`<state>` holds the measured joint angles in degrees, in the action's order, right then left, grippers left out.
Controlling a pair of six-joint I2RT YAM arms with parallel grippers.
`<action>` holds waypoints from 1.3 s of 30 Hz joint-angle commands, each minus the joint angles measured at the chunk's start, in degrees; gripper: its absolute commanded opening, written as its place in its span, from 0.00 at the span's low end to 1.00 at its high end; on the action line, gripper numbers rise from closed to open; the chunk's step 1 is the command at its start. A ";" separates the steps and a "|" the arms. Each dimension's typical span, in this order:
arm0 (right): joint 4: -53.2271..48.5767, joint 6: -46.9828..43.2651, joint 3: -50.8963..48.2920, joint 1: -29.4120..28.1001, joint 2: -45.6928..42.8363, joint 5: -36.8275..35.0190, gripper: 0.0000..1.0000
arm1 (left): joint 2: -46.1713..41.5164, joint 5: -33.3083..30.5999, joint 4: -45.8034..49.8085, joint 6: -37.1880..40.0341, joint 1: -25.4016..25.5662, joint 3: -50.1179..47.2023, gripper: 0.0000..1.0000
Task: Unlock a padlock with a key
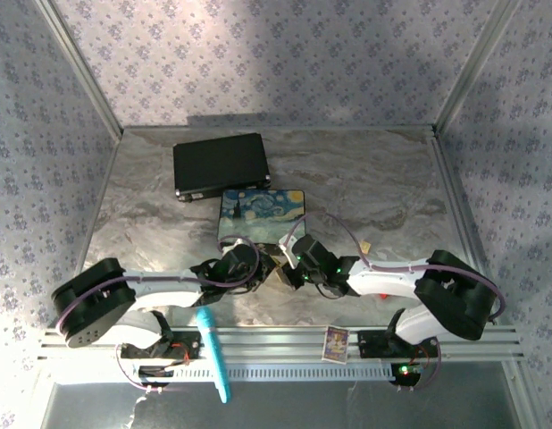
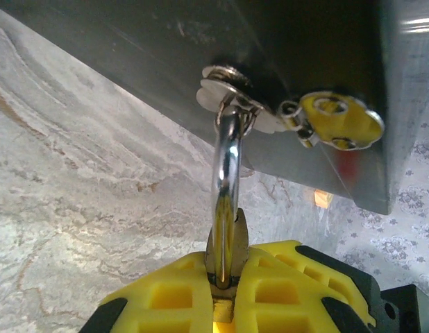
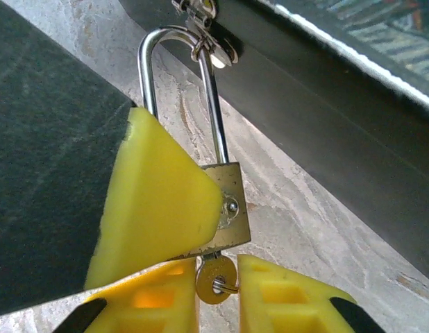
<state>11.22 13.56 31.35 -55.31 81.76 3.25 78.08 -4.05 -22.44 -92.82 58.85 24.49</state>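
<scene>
Down at the front of the painted box (image 1: 263,213) the two arms have met nose to nose, and everything turns on the little brass padlock (image 3: 227,208) hanging there. Its silver loop runs up through the metal hasp (image 3: 204,31) on the box's dark front edge. The left gripper (image 2: 227,267) is clamped tight on the padlock, and from the right wrist you can see one of its yellow fingers (image 3: 159,208) pressed flat against the brass body, steadying it. The key (image 3: 214,283) is already seated in the keyhole at the bottom of the padlock, with only its small round head and a bit of wire ring sticking out. The right gripper (image 3: 218,279) has a yellow finger close on either side of that head, nearly touching it, and I can't tell whether it has a real pinch. One leg of the loop is hidden behind the left finger, so I can't swear the lock is shut, but it looks it. To my eye this is the turning step: the right fingers need a firm hold on the flat of the key's head, then a twist about the key's own line. The left must hold the body dead steady or the padlock will just swing on the hasp.
</scene>
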 commanded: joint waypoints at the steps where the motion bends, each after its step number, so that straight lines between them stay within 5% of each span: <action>1: 1.86 -1.26 0.91 0.50 0.80 0.27 0.17 | -2.23 1.70 -0.69 1.45 -0.05 0.03 0.00; 9: 4.66 -1.43 -0.01 2.51 2.12 6.03 0.05 | -0.93 3.18 -1.91 1.32 0.04 -0.52 0.00; 20: 16.32 9.52 -5.74 11.14 5.51 23.60 0.05 | -1.51 1.61 -1.08 1.40 0.04 -2.69 0.00; 25: 16.82 13.19 -6.28 13.15 7.01 23.16 0.22 | -2.38 1.33 -0.12 1.72 0.04 -2.87 0.00; 39: 14.84 17.45 -8.67 12.62 -0.34 17.64 0.48 | -4.62 -0.42 2.59 2.08 0.17 -3.84 0.00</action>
<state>28.21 29.54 23.27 -43.24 83.92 25.67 74.96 -4.12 -22.31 -91.98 58.52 21.82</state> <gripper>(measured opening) 0.462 0.086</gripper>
